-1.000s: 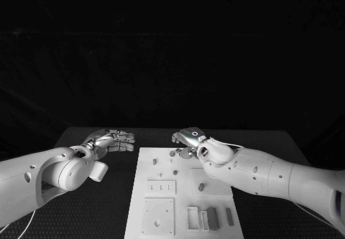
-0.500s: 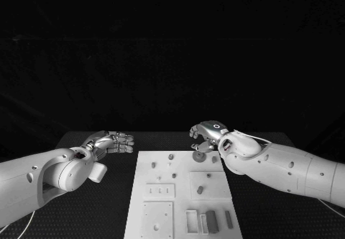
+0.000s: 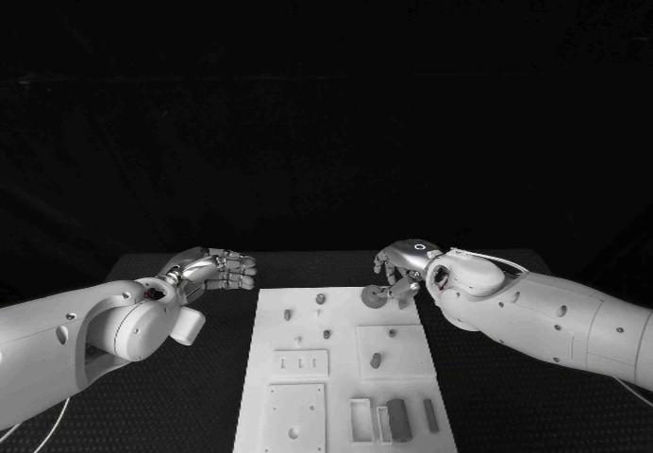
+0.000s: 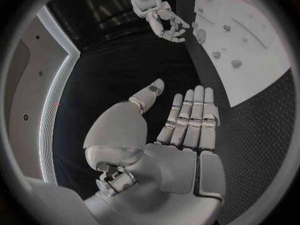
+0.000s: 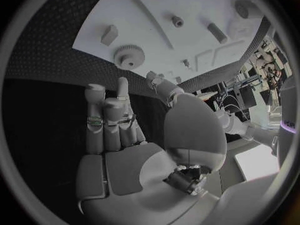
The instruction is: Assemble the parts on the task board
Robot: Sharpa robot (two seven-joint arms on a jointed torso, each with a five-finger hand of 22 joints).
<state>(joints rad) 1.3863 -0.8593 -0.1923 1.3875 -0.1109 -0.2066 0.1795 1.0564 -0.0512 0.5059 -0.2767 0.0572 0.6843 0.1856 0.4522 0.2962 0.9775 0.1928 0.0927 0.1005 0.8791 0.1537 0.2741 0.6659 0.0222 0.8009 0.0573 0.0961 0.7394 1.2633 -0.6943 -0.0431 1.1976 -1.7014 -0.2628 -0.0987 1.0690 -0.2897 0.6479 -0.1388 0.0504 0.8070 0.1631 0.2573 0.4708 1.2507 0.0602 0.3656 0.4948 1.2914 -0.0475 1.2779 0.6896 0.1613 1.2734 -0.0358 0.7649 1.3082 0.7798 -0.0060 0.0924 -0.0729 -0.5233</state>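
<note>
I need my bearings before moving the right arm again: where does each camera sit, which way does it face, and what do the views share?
Head view: on the robot's head, looking down at the task board; both arms enter, left hand, right hand.
Left wrist view: behind the left hand, open, facing the board's far end.
Right wrist view: behind the right hand, facing the board.
Shared: the gear near the board's far edge shows in the head and right wrist views.

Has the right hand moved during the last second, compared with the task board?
Yes. The right hand has moved from the middle of the far end of the task board toward the board's far right corner.
</note>
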